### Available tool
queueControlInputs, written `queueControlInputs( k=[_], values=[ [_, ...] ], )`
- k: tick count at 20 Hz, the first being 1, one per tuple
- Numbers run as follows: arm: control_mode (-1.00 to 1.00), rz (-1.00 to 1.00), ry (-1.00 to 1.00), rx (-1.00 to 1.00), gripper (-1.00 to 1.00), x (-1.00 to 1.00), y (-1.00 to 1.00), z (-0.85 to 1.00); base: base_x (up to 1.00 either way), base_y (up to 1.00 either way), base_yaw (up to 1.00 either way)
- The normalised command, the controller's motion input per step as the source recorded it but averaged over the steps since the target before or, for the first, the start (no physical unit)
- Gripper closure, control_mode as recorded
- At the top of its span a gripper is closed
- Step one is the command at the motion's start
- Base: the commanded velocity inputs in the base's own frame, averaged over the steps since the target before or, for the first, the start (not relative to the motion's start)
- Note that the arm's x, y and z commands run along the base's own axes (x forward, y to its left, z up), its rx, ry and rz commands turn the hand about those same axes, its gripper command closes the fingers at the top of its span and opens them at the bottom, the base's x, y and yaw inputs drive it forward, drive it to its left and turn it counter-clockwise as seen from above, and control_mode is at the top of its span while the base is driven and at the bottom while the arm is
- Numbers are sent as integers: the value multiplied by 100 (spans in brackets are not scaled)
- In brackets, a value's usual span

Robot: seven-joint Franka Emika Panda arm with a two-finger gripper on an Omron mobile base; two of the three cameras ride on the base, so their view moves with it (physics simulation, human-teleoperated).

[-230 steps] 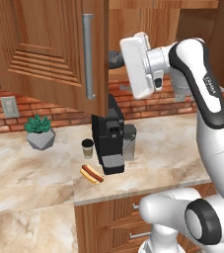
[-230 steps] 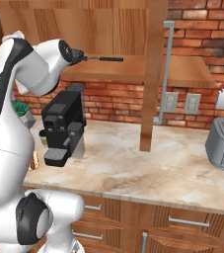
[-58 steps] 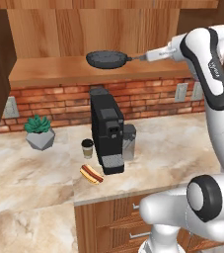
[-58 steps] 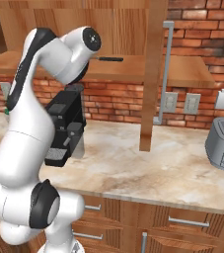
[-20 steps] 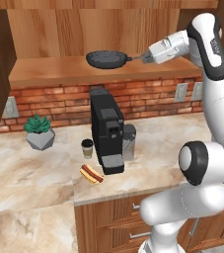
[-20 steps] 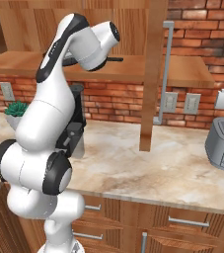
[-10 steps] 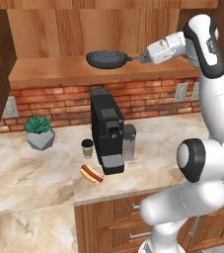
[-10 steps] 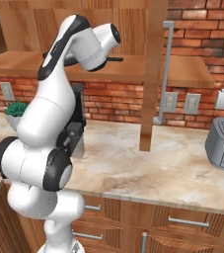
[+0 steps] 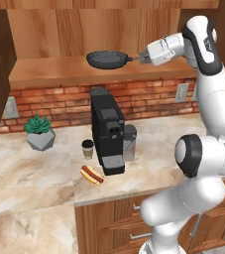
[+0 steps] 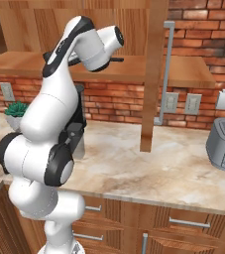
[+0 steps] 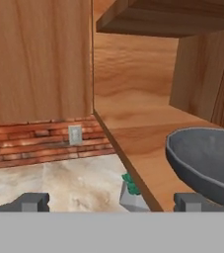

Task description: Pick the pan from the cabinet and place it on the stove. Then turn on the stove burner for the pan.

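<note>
While the pan (image 9: 105, 60) rests on the cabinet (image 9: 44, 74) shelf, claw (image 9: 140, 58) spread wide, seemingly around its handle, gripping nothing.

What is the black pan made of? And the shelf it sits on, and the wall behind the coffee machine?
The pan looks like dark metal with a dull, matte finish: no shine, grey-black all over. The cabinet shelf looks like reddish-brown wood, with grain lines showing. The wall looks like red brick with pale mortar lines. It is all rendered, so these are only looks.
</note>
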Motion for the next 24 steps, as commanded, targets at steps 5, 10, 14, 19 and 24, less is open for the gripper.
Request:
queueControlInputs(
  k=[5,10,14,19,24],
  values=[
    [-100,5,-10,0,-100,18,-21,-6,0,0,0],
    [-100,4,-6,-1,-100,20,-18,-3,0,0,0],
    [-100,0,-2,-2,-100,19,-7,0,0,0,0],
    [-100,1,-1,0,-100,20,-9,0,0,0,0],
    [-100,1,-1,0,-100,19,-9,-1,0,0,0]
  ],
)
